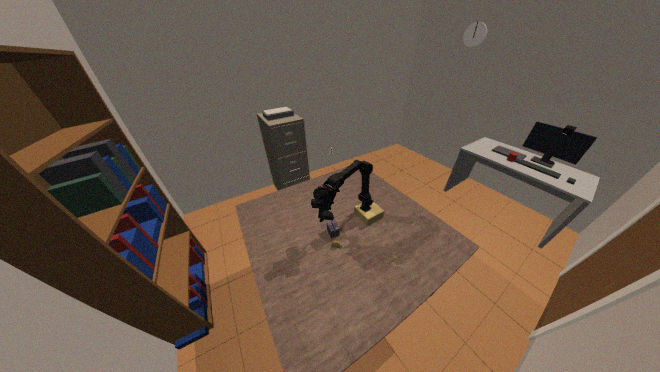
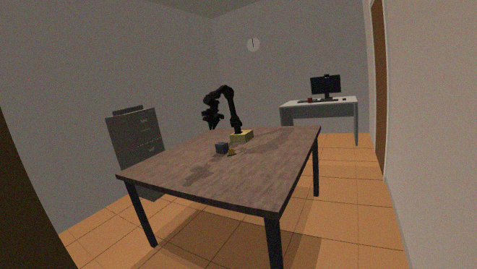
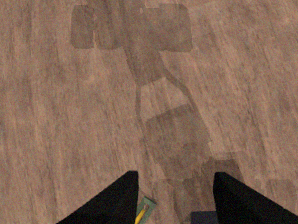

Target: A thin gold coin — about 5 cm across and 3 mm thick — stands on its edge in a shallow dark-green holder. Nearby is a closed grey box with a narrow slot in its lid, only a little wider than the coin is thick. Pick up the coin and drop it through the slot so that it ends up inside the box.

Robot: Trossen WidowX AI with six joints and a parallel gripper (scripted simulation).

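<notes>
The gold coin [image 1: 336, 244] [image 2: 231, 151] [image 3: 140, 215] stands on edge in the shallow green holder [image 2: 232, 155] [image 3: 148, 203]. In the wrist view both are at the bottom, partly hidden by the left finger. The closed box [image 1: 333, 230] [image 2: 221, 148] [image 3: 203, 218], dark blue-grey here, stands right beside the holder; its slot cannot be made out. My gripper [image 1: 325, 218] [image 2: 212, 128] [image 3: 176, 181] points down, well above the table. Its fingers are part way open with nothing between them.
The arm stands on a yellow base block [image 1: 369, 214] [image 2: 241, 137] on the wooden table [image 1: 320, 310] [image 2: 238, 181]. The arm's shadow falls across the table. A filing cabinet [image 1: 285, 150] [image 2: 135, 134], a bookshelf [image 1: 172, 260] and a white desk [image 1: 540, 172] [image 2: 318, 105] stand away from the table.
</notes>
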